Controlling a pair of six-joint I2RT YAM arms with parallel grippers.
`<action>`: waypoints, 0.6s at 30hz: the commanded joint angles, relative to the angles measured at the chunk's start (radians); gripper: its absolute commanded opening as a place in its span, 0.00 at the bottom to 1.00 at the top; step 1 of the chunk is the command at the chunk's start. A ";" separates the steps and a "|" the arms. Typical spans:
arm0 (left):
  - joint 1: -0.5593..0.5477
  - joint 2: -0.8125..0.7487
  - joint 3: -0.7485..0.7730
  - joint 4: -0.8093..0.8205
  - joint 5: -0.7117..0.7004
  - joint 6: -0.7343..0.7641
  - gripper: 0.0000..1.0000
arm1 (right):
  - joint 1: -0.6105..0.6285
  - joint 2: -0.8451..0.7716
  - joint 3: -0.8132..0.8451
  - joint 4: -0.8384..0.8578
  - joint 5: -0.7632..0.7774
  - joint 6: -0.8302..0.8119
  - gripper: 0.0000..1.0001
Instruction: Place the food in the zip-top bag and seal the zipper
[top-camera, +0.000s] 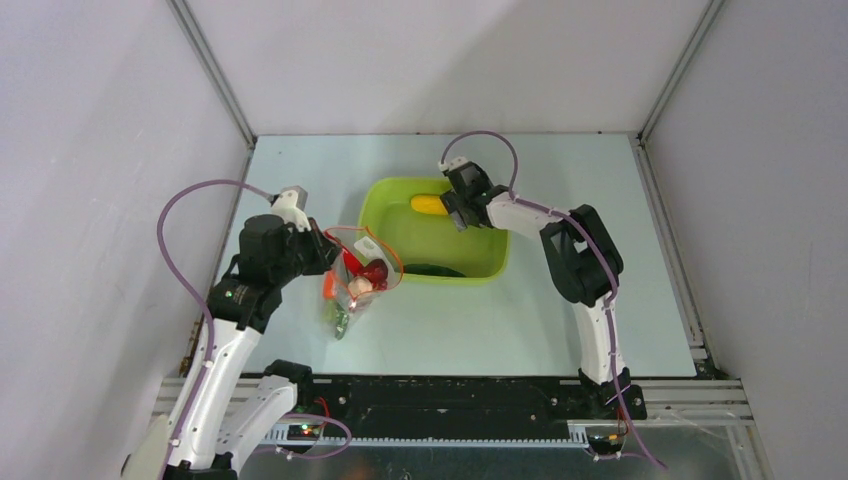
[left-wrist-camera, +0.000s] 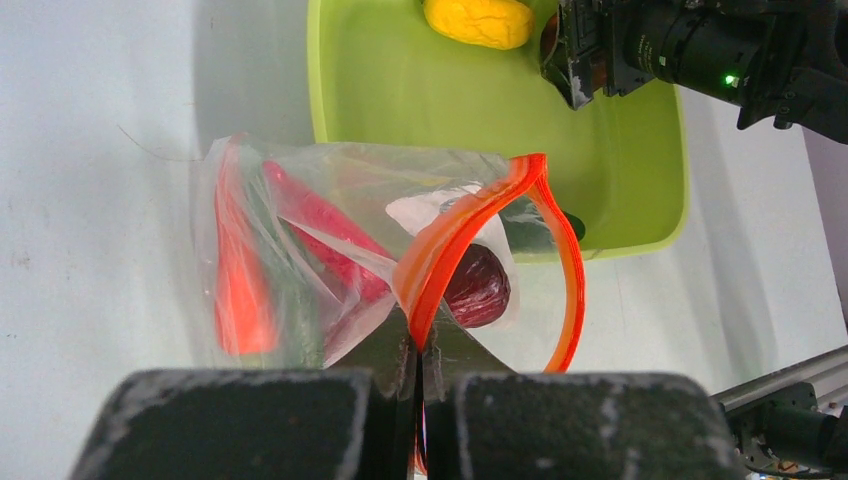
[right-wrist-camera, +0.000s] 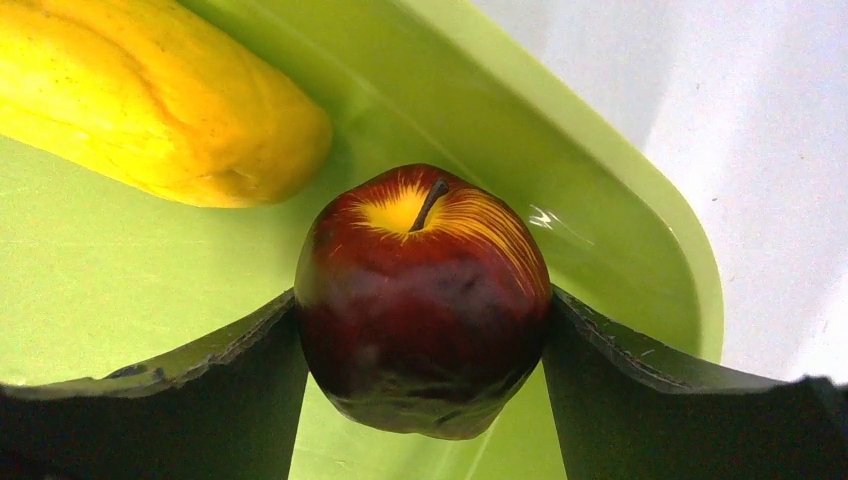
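My left gripper (left-wrist-camera: 418, 350) is shut on the orange-red zipper (left-wrist-camera: 470, 230) at the mouth of the clear zip-top bag (left-wrist-camera: 330, 190) and holds the mouth open in a loop. The bag (top-camera: 360, 278) holds an orange carrot (left-wrist-camera: 240, 290), a red chili (left-wrist-camera: 320, 225) and a dark maroon ball (left-wrist-camera: 478, 285). My right gripper (right-wrist-camera: 425, 320) is inside the lime-green tray (right-wrist-camera: 600, 200), shut on a dark red toy apple (right-wrist-camera: 425, 270). A long yellow vegetable (right-wrist-camera: 150, 100) lies just beside the apple. The yellow vegetable also shows in the top view (top-camera: 430, 205).
The tray (top-camera: 497, 262) stands mid-table, right of the bag. A dark green cucumber (top-camera: 432, 270) lies at the tray's near edge. My right arm (top-camera: 575, 250) reaches into the tray from the right. Grey walls enclose the table.
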 joint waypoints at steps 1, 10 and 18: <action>-0.003 0.001 0.022 0.019 0.008 -0.003 0.00 | -0.002 0.011 0.038 0.008 -0.010 0.027 0.76; -0.003 0.001 0.024 0.019 0.039 -0.002 0.00 | 0.001 -0.145 0.000 -0.027 -0.033 0.088 0.57; -0.004 -0.005 0.031 0.010 0.044 0.006 0.00 | 0.043 -0.451 -0.132 0.000 -0.279 0.134 0.50</action>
